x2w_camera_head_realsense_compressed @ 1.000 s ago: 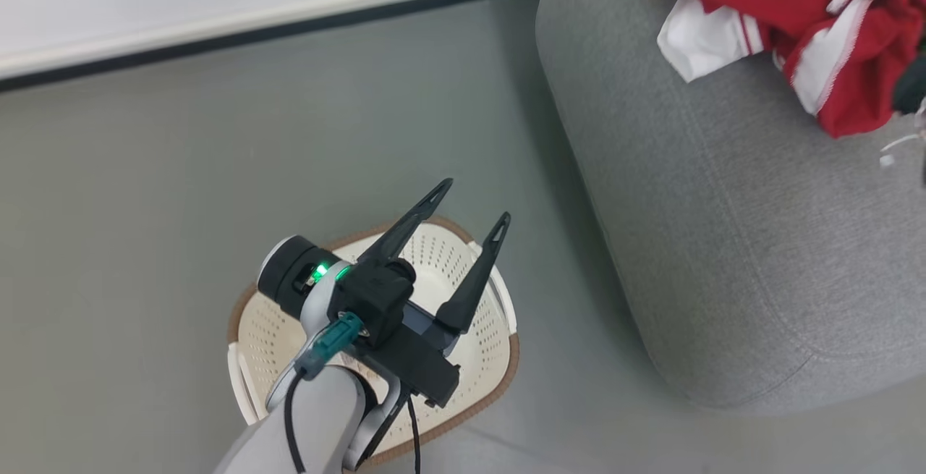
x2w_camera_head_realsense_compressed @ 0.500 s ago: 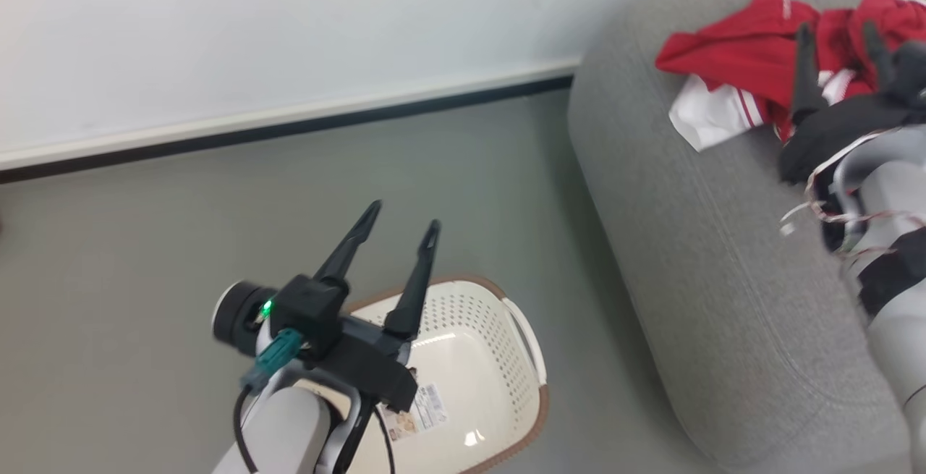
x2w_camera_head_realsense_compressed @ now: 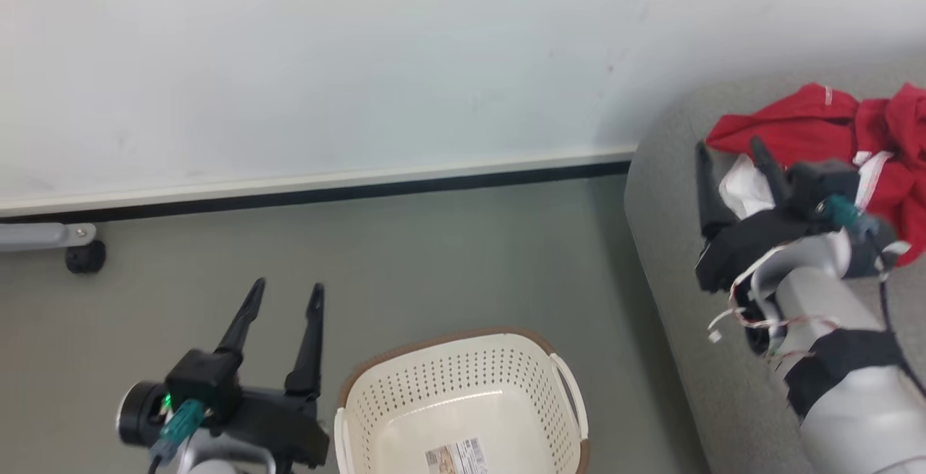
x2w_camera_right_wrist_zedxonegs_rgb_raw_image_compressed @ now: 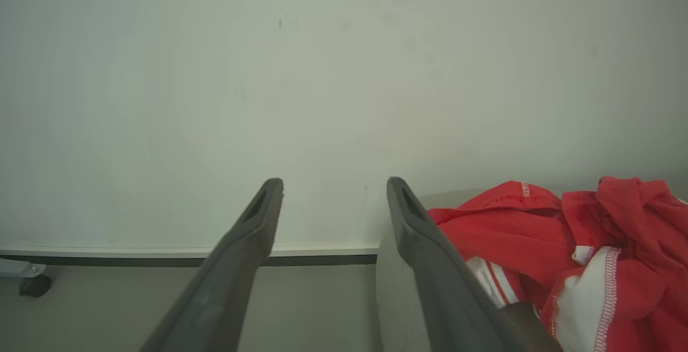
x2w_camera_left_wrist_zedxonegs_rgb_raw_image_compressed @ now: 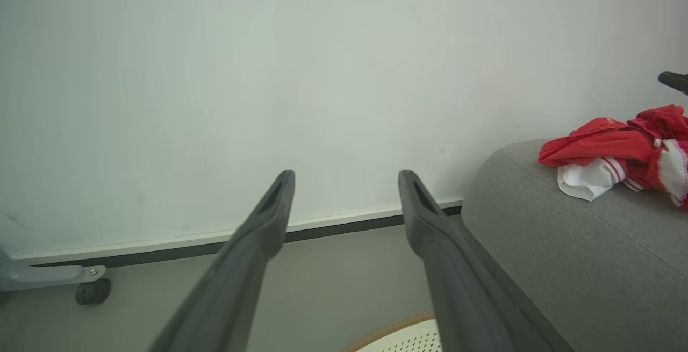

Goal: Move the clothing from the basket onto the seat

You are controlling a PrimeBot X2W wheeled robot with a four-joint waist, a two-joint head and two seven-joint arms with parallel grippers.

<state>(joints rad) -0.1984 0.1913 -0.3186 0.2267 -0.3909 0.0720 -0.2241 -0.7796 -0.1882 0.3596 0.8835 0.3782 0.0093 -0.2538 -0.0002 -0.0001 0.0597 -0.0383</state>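
The red and white clothing lies bunched on the grey seat at the right; it also appears as clothing and clothing in the wrist views. The cream basket with its brown rim stands on the floor at bottom centre, and only a label shows on its bottom. My left gripper hangs open to the left of the basket, holding nothing. My right gripper is open above the seat's left end, just left of the clothing, with nothing between its fingers.
A white wall with a pale and black skirting runs behind. A grey bar on a black caster stands at the far left on the grey floor. In the left wrist view the seat fills the right side.
The head camera has tilted up, bringing wall into view. My left gripper has come off the basket to its left side. My right arm has come in over the seat.
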